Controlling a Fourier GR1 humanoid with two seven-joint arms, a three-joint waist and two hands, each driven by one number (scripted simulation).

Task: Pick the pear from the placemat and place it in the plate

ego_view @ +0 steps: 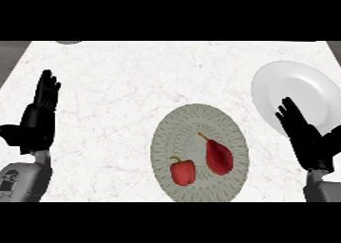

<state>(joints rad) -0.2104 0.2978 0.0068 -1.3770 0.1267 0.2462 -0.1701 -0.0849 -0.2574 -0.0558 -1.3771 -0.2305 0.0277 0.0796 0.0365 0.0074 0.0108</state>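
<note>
My left hand (37, 121): fingers straight, together, resting at the counter's left. Grey placemat (174, 137), centre: red bell pepper (183, 172) beside the red pear (219, 155), untouched. My right hand (307, 137): fingers straight, slightly spread, overlapping the white plate (299, 85), presumably staged between pear and plate.

On the worktop (117, 85) the placemat (199, 118) lies near centre, carrying the pear (219, 155) with the bell pepper (183, 172) just left of it, while the plate (299, 90) sits farther off, to the right.
</note>
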